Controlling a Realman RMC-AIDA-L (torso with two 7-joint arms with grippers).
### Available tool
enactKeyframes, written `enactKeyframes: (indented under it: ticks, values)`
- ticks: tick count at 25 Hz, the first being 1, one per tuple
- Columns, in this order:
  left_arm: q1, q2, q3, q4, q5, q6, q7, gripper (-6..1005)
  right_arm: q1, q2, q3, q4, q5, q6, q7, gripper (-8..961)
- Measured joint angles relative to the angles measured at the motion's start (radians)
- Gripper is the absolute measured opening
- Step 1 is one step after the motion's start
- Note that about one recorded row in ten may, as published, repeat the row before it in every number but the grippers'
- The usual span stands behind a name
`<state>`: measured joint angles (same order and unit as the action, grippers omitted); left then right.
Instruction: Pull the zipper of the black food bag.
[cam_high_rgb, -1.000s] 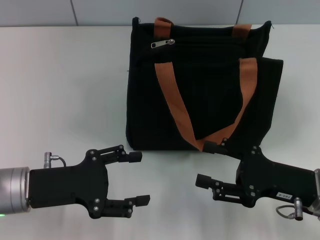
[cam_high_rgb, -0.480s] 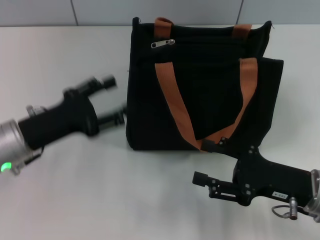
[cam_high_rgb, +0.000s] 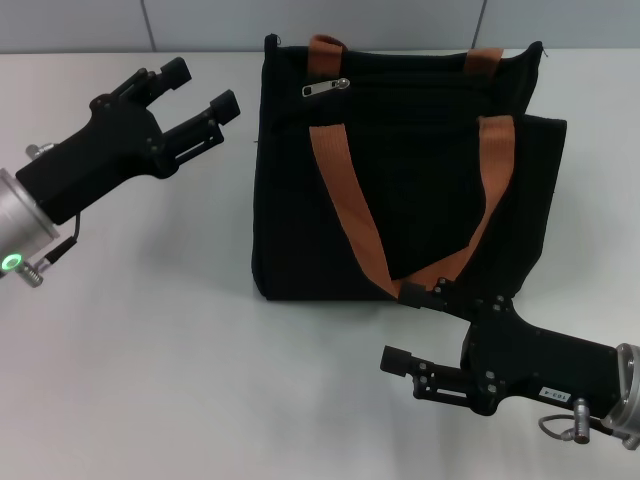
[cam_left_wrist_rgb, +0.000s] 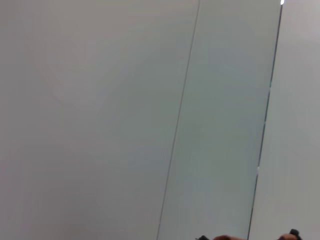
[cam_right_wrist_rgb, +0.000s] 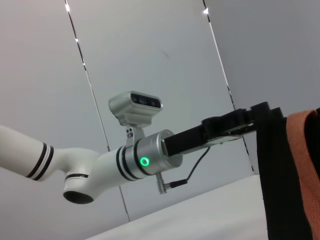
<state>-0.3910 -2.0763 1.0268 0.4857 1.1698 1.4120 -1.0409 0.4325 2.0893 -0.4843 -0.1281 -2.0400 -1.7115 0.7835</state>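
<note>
The black food bag (cam_high_rgb: 400, 170) stands upright on the white table in the head view, with two orange-brown straps (cam_high_rgb: 345, 210). Its silver zipper pull (cam_high_rgb: 326, 87) sits near the bag's far left corner. My left gripper (cam_high_rgb: 200, 88) is open, raised at the far left, fingers pointing toward the bag's top left corner, a short way left of the zipper. My right gripper (cam_high_rgb: 412, 328) is open near the table's front right, just in front of the bag's near edge. In the right wrist view the bag's edge (cam_right_wrist_rgb: 280, 170) and the left arm (cam_right_wrist_rgb: 150, 157) show.
The white table (cam_high_rgb: 130, 330) extends to the left and front of the bag. A grey panelled wall (cam_high_rgb: 80, 25) runs along the far edge. The left wrist view shows wall panels (cam_left_wrist_rgb: 150, 120) and bits of the bag's top at the bottom edge.
My left gripper has swung from the table's front left up and back to beside the bag's top left corner. The right gripper has shifted slightly to the left.
</note>
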Motion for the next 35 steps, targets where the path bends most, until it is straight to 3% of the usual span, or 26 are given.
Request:
enactKeyframes:
  ticks: [6, 14, 32, 35]
  values:
    - [-0.032, 0.004, 0.037, 0.011, 0.064, -0.076, 0.003, 829, 0.010, 0.000, 0.000, 0.017, 0.000, 0.017, 0.000, 775]
    - [-0.058, 0.002, 0.041, 0.039, 0.167, -0.081, 0.004, 829, 0.020, 0.000, 0.000, 0.039, 0.000, 0.041, 0.000, 774]
    - [-0.109, -0.004, 0.055, 0.039, 0.151, -0.126, 0.005, 828, 0.041, 0.000, -0.005, 0.057, 0.000, 0.050, 0.000, 774]
    - [-0.109, -0.004, 0.052, 0.040, 0.133, -0.128, 0.014, 661, 0.047, 0.000, -0.005, 0.061, 0.000, 0.050, 0.000, 774]
